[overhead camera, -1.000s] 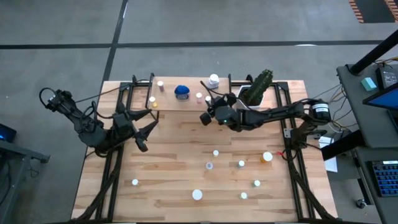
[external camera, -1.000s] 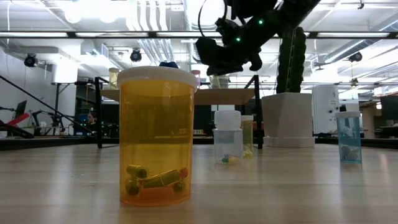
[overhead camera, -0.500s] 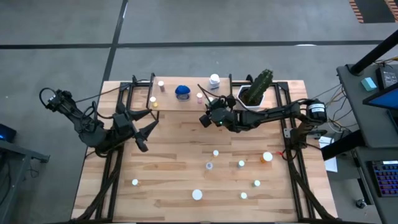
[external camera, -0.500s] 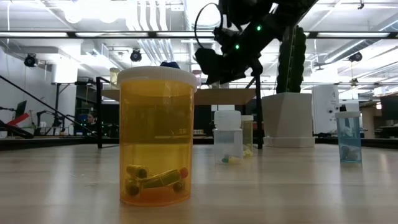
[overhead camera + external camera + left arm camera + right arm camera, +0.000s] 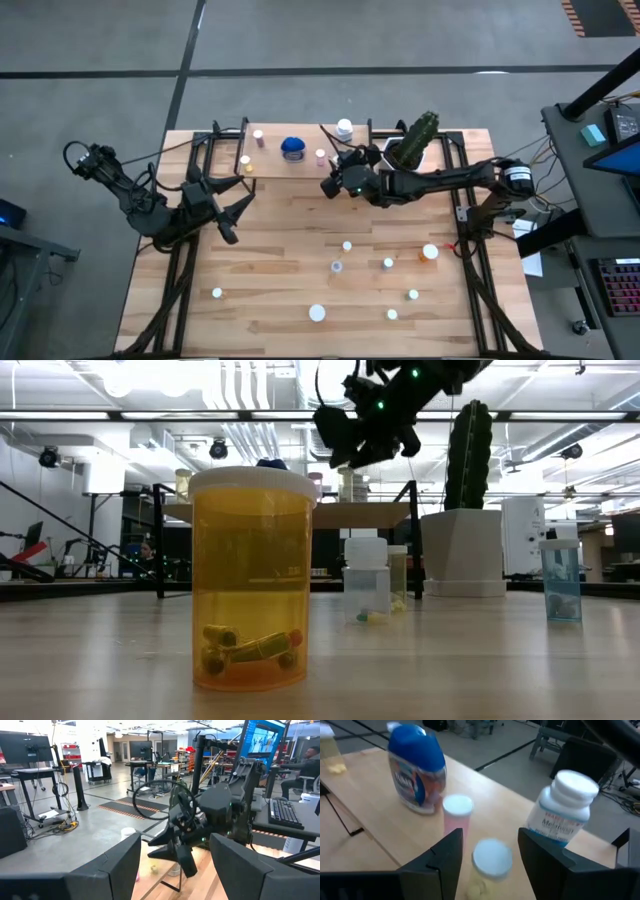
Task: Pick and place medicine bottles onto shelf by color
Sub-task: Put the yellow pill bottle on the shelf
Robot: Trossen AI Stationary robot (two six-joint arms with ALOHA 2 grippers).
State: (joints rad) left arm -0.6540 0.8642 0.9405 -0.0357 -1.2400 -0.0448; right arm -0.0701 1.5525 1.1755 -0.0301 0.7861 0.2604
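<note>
My right gripper [image 5: 330,186] is open and hovers over the near edge of the shelf [image 5: 272,168], seen high in the low view [image 5: 345,445]. In its wrist view [image 5: 491,840] the fingers stand on either side of a white-capped yellowish bottle [image 5: 491,856] on the shelf, with a gap on each side. Also upright on the shelf are the blue bottle [image 5: 416,767], a pink bottle [image 5: 456,810] and a large white bottle [image 5: 562,812]. Several more bottles stand on the tabletop, such as [image 5: 347,245] and the orange one [image 5: 430,252]. My left gripper [image 5: 232,215] waits open near the table's left side.
The cactus in its white pot [image 5: 415,140] stands just right of the shelf, close to my right arm. Black frame rails [image 5: 190,260] run along both table sides. In the low view a big orange bottle [image 5: 250,580] stands nearest, with a clear one [image 5: 365,580] behind.
My right gripper has risen above the shelf, as the low view shows, and stays over the shelf's near edge. The left arm has kept still.
</note>
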